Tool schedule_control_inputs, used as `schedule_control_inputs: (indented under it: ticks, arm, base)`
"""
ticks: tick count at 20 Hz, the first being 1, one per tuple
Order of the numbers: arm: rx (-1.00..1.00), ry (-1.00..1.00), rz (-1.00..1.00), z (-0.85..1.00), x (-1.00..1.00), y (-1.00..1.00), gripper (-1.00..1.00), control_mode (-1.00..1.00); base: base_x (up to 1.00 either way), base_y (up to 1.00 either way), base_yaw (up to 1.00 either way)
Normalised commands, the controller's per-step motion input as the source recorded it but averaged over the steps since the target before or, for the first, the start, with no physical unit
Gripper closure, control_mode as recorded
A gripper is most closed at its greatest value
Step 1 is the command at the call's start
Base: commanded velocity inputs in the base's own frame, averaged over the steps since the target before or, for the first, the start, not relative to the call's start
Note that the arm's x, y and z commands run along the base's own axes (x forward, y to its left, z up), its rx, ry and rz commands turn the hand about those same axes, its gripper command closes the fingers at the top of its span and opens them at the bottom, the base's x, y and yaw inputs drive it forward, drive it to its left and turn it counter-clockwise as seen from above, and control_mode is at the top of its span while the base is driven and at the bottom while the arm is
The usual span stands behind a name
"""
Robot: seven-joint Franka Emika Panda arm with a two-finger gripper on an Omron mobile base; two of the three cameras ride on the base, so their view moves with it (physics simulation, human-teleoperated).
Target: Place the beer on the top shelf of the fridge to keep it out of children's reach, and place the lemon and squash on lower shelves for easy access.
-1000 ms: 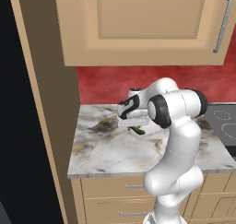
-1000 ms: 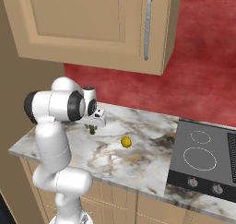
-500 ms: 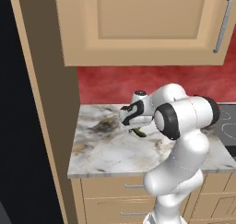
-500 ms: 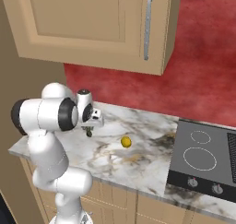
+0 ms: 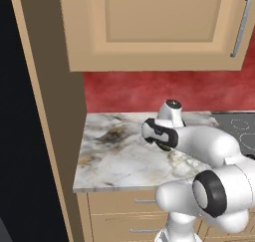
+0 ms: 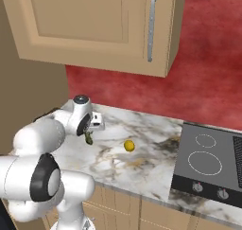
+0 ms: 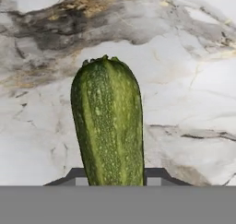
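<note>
My gripper [image 7: 113, 180] is shut on the squash [image 7: 108, 126], a dark green speckled vegetable that stands up between the two finger tips in the hand view. In the right base view the squash [image 6: 88, 138] hangs tip-down under the gripper [image 6: 88, 133], just over the marble counter [image 6: 142, 172]. The lemon [image 6: 129, 145] lies on the counter a short way to the right of it. The fridge's black side [image 5: 20, 136] fills the far left of the left base view. Its top shelf, its lower shelves and the beer are out of view.
A tan wall cupboard [image 5: 159, 27] hangs above the counter [image 5: 114, 156], against a red backsplash [image 6: 142, 92]. A tall tan panel [image 5: 55, 116] stands between counter and fridge. A black cooktop [image 6: 208, 163] sits at the right end. Drawers [image 5: 134, 216] run below the counter's front edge.
The jaws have closed on the squash. The arm has swung its elbow down and towards the cameras while the hand stays over the same part of the counter.
</note>
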Motion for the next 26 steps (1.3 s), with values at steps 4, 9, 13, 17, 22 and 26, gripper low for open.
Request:
schedule_control_inputs:
  ticks: [4,9,13,17,22,26]
  arm:
    - [-0.01,0.0,0.1,1.0,-0.68,-0.18,1.0,-1.0]
    - [-0.07,-0.01,0.22,0.91,-0.66,-0.09,1.0,-1.0]
    - [-0.07,-0.08,0.26,0.75,-0.78,-0.04,1.0,-1.0]
    - [-0.07,-0.08,0.23,0.97,-0.73,0.0,1.0,-1.0]
    - [-0.13,-0.01,0.11,0.85,-0.84,0.01,1.0,-1.0]
    - [-0.11,0.0,0.0,0.59,-0.88,0.0,1.0,-1.0]
  base:
    - [0.0,0.0,0.0]
    - [0.0,0.0,0.0]
    - [0.0,0.0,0.0]
    - [0.0,0.0,0.0]
    - [0.0,0.0,0.0]
    - [0.0,0.0,0.0]
